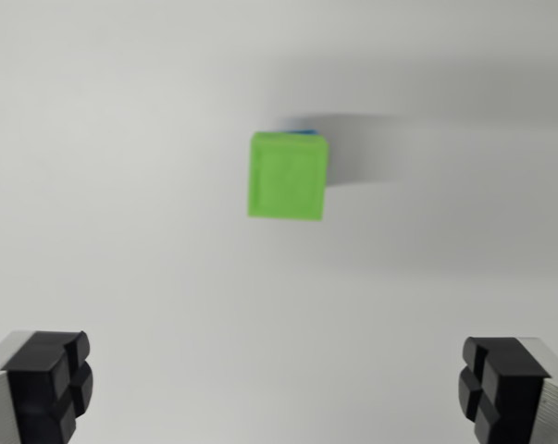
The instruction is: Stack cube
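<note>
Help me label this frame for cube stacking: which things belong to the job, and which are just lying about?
Belongs to the job:
green cube
blue sliver peeking from behind its top edge, perhaps a cube beneath
gripper, open and empty

Just lying about:
nothing visible on the white table
</note>
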